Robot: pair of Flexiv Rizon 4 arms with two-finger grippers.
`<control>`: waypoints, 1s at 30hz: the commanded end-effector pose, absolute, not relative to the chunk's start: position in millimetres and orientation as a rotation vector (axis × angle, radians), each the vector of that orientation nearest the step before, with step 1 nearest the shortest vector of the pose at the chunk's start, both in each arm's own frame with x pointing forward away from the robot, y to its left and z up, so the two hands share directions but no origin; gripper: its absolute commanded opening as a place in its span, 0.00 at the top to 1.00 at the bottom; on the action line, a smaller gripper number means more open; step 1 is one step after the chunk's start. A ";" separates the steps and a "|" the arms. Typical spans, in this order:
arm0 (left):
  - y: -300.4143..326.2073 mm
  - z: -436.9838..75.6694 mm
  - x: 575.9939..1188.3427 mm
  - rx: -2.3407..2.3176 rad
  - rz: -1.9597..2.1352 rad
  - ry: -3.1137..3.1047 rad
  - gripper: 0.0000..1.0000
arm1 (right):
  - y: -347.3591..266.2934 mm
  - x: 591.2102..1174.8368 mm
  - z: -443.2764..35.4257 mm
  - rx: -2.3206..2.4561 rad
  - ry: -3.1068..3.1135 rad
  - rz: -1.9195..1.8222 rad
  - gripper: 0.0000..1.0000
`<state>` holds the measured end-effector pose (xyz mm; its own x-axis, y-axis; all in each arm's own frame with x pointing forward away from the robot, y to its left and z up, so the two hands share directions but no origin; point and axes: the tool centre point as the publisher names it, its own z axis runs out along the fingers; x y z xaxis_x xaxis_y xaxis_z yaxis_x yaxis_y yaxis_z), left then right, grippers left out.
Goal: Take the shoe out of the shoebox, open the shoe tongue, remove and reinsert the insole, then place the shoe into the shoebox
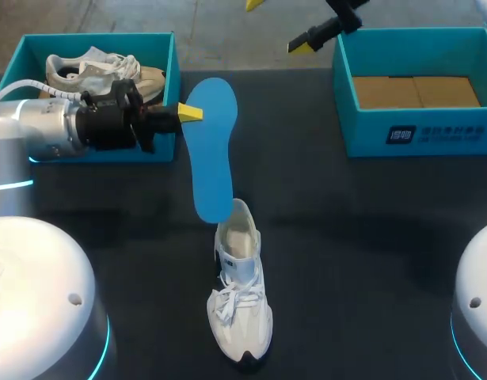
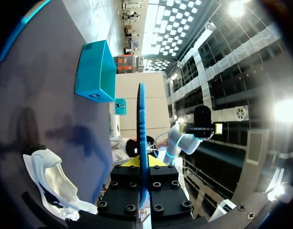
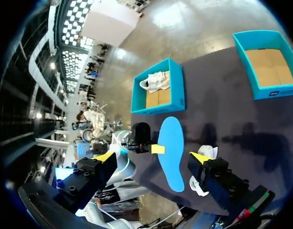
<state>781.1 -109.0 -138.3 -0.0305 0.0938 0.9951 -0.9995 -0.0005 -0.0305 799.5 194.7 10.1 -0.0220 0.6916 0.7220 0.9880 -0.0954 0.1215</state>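
A white shoe [image 1: 239,293] [image 2: 51,176] stands on the dark table, its tongue pulled open; it shows beside my left gripper too. My left gripper [image 1: 188,113] is shut on the blue insole [image 1: 211,150], pinching one long edge near the wide end. The insole's narrow end is held high above the table, well clear of the shoe. In the left wrist view the insole [image 2: 142,133] runs edge-on between the fingers. My right gripper [image 1: 276,24] hangs open and empty high over the table's far side. From there the insole [image 3: 172,152] and shoe [image 3: 201,183] lie below.
A teal shoebox [image 1: 160,95] at the back left holds a second white shoe [image 1: 100,71]. Another teal shoebox [image 1: 417,131] at the back right shows only its brown cardboard floor. Dark tabletop stretches between the boxes and around the shoe.
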 end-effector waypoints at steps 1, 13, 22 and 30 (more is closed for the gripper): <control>-108.8 -137.5 781.0 1.127 1.272 -1.165 1.00 | 206.5 792.3 16.4 -2.074 -1.938 -0.682 0.00; -108.8 -137.5 781.0 1.127 1.272 -1.165 1.00 | 240.3 780.1 6.7 -2.169 -2.056 -0.545 0.00; -108.8 -137.5 781.0 1.127 1.272 -1.165 1.00 | 265.3 777.0 -2.8 -2.200 -2.139 -0.476 0.00; -108.8 -137.5 781.0 1.127 1.272 -1.165 1.00 | 283.9 772.0 -12.7 -2.256 -2.188 -0.395 0.00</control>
<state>781.1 -108.9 -138.1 -0.0303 0.0937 0.9951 -0.9995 -0.0002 -0.0304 769.9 273.2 -10.9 -0.0206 0.9450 0.3265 0.9798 -0.0459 0.1944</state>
